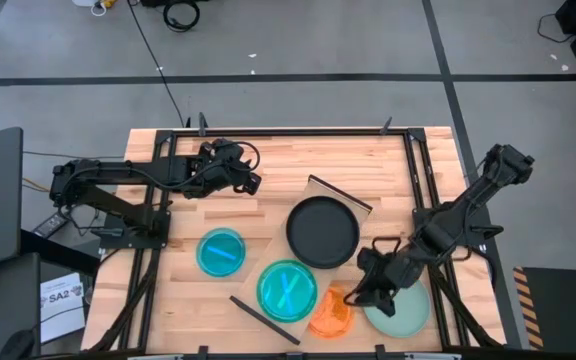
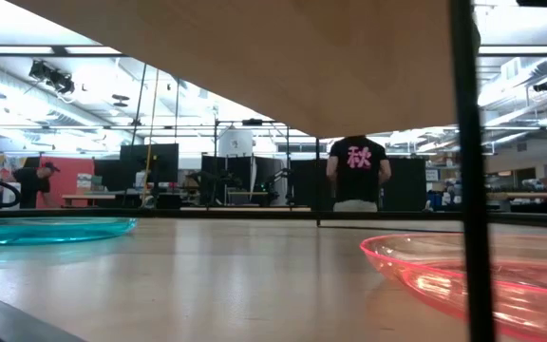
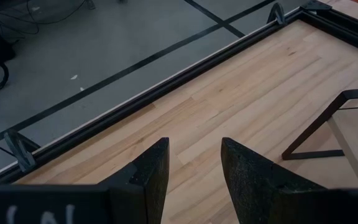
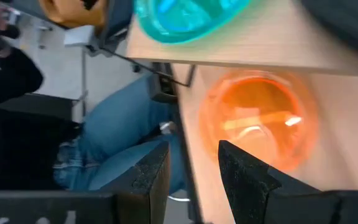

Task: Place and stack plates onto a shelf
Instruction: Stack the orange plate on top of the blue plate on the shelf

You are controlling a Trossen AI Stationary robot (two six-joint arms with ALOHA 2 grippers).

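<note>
Shelf: the light plain-wood rectangular shelf board [image 1: 298,250] stands slanted on dark metal end frames above the planked wooden table [image 1: 288,165], under the plates in the middle; one thin dark end strip [image 1: 264,319] shows at the near side. It seems placed there so that both arms can reach it.
Plates on the shelf: the large matte black round plate [image 1: 323,232] and the translucent teal round plate [image 1: 287,290] rest on the board, side by side, not yet stacked.
Plates off the shelf: the smaller translucent blue round plate [image 1: 221,252] lies on the table just beside the board. The translucent orange round plate [image 1: 332,313] and the large pale mint-green round plate [image 1: 400,308] lie near the front edge, close together.
Right gripper: the right gripper [image 1: 360,296] hangs between the orange and the mint-green plate. Its fingers stand partly apart and hold nothing; probably it lines up for the orange plate's rim.
Left gripper: the left gripper [image 3: 194,174] waits over bare table near the far edge, fingers apart, empty, out of the way.
Remaining: I judge three plates must still go to the shelf.
</note>
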